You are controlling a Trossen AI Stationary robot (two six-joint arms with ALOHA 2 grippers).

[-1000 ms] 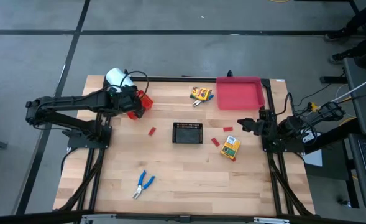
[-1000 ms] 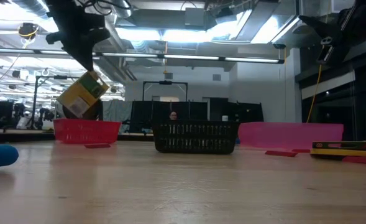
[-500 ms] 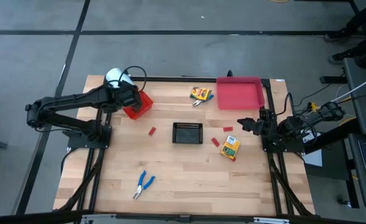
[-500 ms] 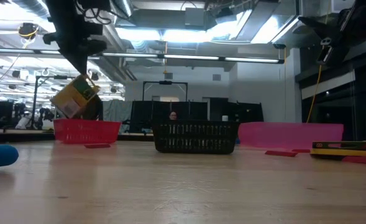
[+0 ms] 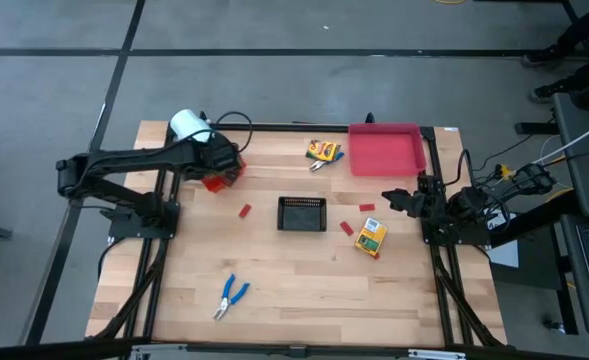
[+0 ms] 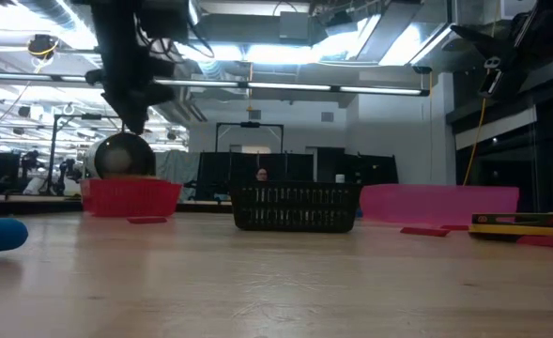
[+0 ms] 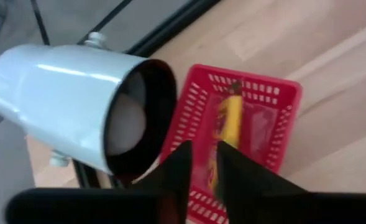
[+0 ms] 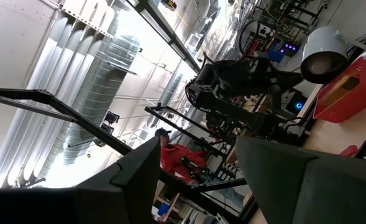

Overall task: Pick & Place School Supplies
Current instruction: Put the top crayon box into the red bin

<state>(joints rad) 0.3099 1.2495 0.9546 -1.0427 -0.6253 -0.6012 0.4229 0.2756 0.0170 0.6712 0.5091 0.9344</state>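
Your left fingers (image 7: 173,177) stand slightly apart with nothing between them. The yellow box (image 7: 228,121) that hung from them half a second ago now lies in the red basket (image 7: 282,124) below. From table height it no longer shows above the rim, so I judge this drop done. The left gripper (image 5: 221,165) hovers over the basket at the surface's (image 5: 294,290) far-left corner.

The white lamp (image 7: 64,106) sits just beside the basket on the corner side (lift straight up before you swing away, or you may clip it).

Still out are:
- a second yellow box (image 5: 371,237) near the right arm
- another box (image 5: 324,150) beside the pink tray (image 5: 386,150)
- red pieces (image 5: 245,211) on either side of the black tray (image 5: 302,213)
- the blue pliers (image 5: 231,296), alone toward the near edge

The middle and near part of the surface are mostly bare, so there is room to travel. The right gripper (image 8: 210,180) waits at the right edge, its fingers wide apart.
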